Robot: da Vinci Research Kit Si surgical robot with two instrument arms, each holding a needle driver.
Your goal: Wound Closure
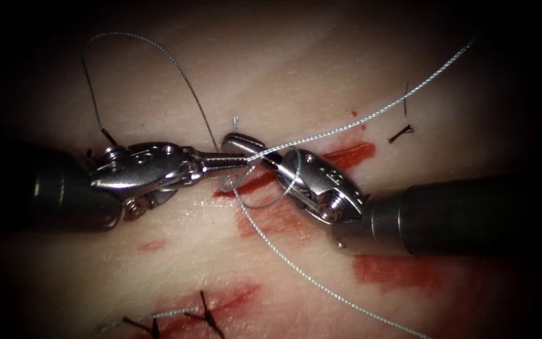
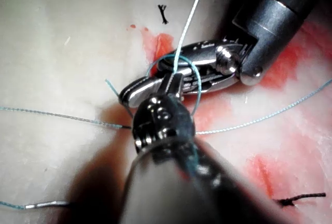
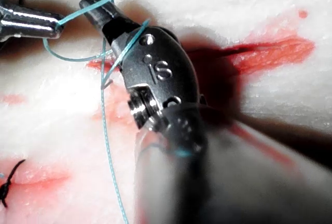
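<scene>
Over the cut (image 1: 346, 154), thread (image 1: 371, 116) is clamped in the closed left tool (image 1: 243, 160) and looped around the right tool (image 1: 249, 145), whose jaws look shut, apparently for a knot. One strand runs toward 2 o'clock. The needle cannot be identified.
</scene>
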